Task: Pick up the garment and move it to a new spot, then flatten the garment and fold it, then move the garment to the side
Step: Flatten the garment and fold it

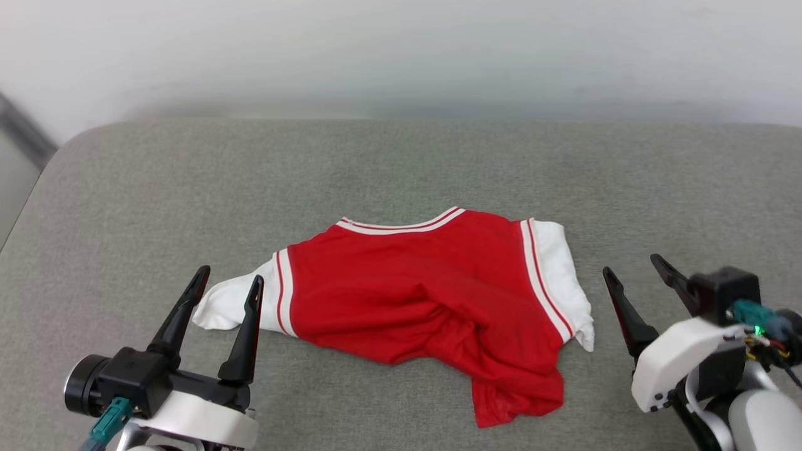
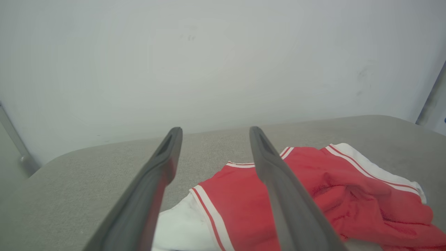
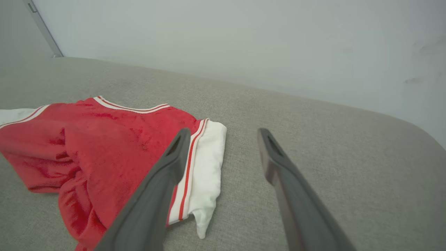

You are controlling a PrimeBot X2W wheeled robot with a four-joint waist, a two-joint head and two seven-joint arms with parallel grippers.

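The garment [image 1: 426, 294] is a red jersey with white sleeves and red-and-white trim, lying rumpled on the grey cushioned surface [image 1: 401, 169], its lower hem bunched toward the front right. My left gripper [image 1: 229, 280] is open beside the left white sleeve [image 1: 229, 307], holding nothing. In the left wrist view the garment [image 2: 348, 195] lies below and right of the open fingers [image 2: 160, 174]. My right gripper [image 1: 630, 263] is open just right of the right sleeve [image 1: 564, 275], apart from it. The right wrist view has the garment [image 3: 104, 139] left of its spread fingers [image 3: 278, 167].
A pale wall [image 1: 401, 56] rises behind the grey surface. The surface's rounded left corner [image 1: 69, 150] drops off beside a dark strip [image 1: 25, 134]. Bare grey fabric lies all round the garment.
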